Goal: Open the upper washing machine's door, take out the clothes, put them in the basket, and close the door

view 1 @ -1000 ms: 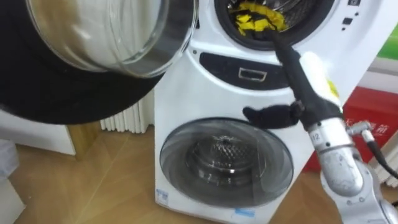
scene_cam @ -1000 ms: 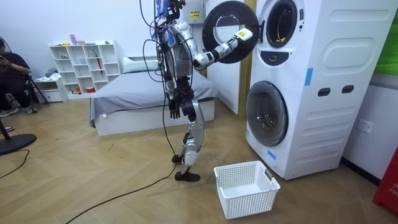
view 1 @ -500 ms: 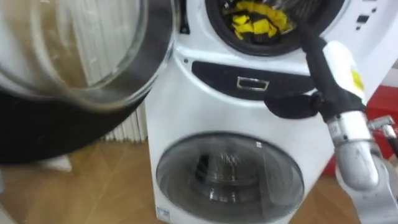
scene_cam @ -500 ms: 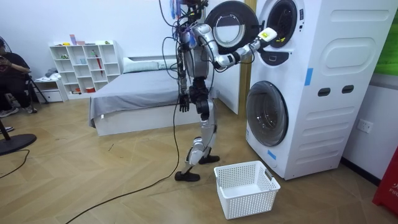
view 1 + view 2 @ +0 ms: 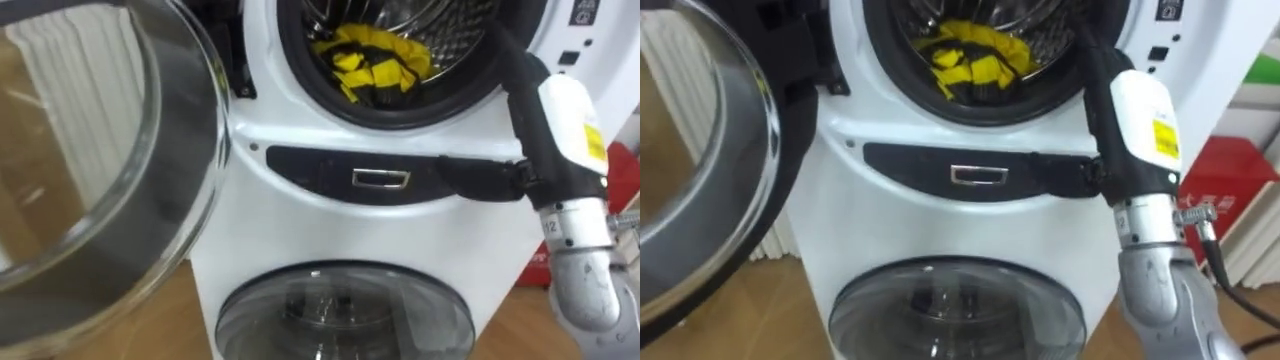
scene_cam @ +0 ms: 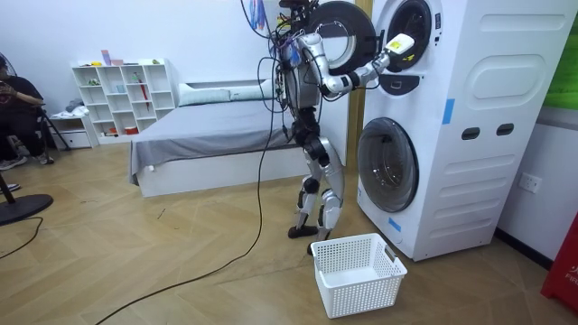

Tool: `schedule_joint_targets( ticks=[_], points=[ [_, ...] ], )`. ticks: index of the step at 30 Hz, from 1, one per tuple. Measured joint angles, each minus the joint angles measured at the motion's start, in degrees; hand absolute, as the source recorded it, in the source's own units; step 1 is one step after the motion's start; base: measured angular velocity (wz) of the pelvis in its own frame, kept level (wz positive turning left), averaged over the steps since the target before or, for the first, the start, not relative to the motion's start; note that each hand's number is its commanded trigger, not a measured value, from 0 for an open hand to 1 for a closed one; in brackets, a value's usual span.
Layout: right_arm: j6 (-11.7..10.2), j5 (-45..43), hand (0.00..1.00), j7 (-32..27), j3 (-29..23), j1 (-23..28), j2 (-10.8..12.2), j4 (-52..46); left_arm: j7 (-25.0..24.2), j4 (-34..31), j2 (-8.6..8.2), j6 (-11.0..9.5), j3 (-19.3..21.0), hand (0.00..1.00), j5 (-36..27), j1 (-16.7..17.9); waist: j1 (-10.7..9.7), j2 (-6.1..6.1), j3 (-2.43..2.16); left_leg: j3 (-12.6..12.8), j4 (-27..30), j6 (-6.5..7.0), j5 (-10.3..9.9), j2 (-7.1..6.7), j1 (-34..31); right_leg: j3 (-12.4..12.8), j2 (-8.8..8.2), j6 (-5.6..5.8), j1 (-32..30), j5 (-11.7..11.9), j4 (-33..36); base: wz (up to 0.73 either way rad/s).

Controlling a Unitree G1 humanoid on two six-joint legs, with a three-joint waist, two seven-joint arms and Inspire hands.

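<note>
Two drums are sitting one above the other in the white washing machine (image 6: pixel 470 126), and the robot is standing close in front of it, facing the top one. The upper door (image 5: pixel 100 170) is hanging wide open on the robot's left, well out of the arm's way, so the mouth of the upper drum (image 5: pixel 292 75) is lying clear.

Inside, the clothes (image 5: pixel 372 62) are lying in a yellow-and-black bundle low at the front of the drum, just behind the rim (handy, that: no deep reach called for).

The right hand (image 5: pixel 528 120) is hovering at the right side of the opening. Its fingers (image 5: pixel 505 58) are lying straight and close together, pointing up and in over the rim. Its thumb (image 5: pixel 480 180) is sticking out sideways across the dark panel (image 5: pixel 330 172) below. It is gripping nothing, and the bundle is lying apart from it, off to its left. I'd say that flat, narrow shape is for slipping past the rim without snagging, with the closing saved for when the fingers are over the cloth.

The lower door (image 5: pixel 345 315) is sitting shut and playing no part. The white basket (image 6: pixel 357 273) is waiting on the floor beside the robot's feet, near the foot of the machine, likely so the clothes can go straight down into it. Next, I reckon, the hand is needing to get across to the bundle and curl round it, and the risk is catching only a loose fold.
</note>
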Motion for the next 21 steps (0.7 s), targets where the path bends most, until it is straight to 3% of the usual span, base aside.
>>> schedule_joint_targets(
  ticks=[1,2,4,9,12,17,21],
  points=[
    [0.0,0.0,0.00,-0.4,0.0,0.0,0.0,-0.1,0.0,0.0,-0.07,0.0,0.0,0.00,0.1,0.5,0.0,-0.03,-0.22,-0.5,-0.2,-0.30,-0.2,0.32,0.3,-0.6,0.44,-0.30,0.8,0.3,-1.3,0.13],
    [-0.1,0.0,0.00,-1.0,-0.7,0.0,0.0,-0.4,0.1,0.1,0.06,0.1,0.0,0.00,0.3,1.5,0.1,0.74,-0.25,-0.8,-0.9,-0.84,0.0,1.12,0.7,-1.1,1.28,-1.22,2.0,1.2,-3.7,0.00],
    [0.6,0.4,0.00,-0.7,-1.6,-0.5,-0.4,-2.4,0.4,0.1,0.37,0.4,0.2,0.00,1.3,4.5,0.8,0.55,-0.43,-0.8,-2.4,-1.70,0.5,2.34,0.9,-1.9,2.38,-1.97,3.0,3.2,-6.9,-0.06],
    [1.2,2.9,0.00,1.5,-4.0,-1.5,-0.6,-3.7,-0.2,1.7,-0.06,1.8,0.0,0.00,1.9,8.9,0.5,0.30,-0.39,-2.8,-2.6,-2.74,0.8,3.18,0.6,-4.4,3.16,-3.02,4.8,4.0,-10.2,0.20],
    [1.8,4.0,0.00,3.7,-4.3,-1.5,-0.7,-4.9,-1.3,1.4,-0.05,2.7,0.1,0.00,2.0,9.0,0.6,0.26,-0.31,-3.5,-2.6,-3.31,1.1,3.76,0.0,-4.9,3.53,-3.62,4.8,4.4,-11.0,0.16],
    [6.0,4.7,0.00,10.4,-3.7,-1.5,-0.7,-10.1,-1.6,-0.5,0.04,2.7,-0.5,0.00,3.6,6.9,0.5,-0.25,-0.53,-3.5,-3.2,-4.23,1.4,4.09,-0.5,-5.5,3.88,-4.43,4.2,4.8,-11.3,0.00],
    [8.9,4.9,0.00,14.1,-2.8,-1.5,-1.6,-13.2,-1.6,-1.4,0.82,2.6,-2.0,0.00,3.3,5.7,0.5,-1.61,-0.75,-3.5,-4.2,-4.70,2.1,4.68,-0.4,-5.5,4.35,-5.10,3.8,4.7,-11.4,-0.04]
  ],
)
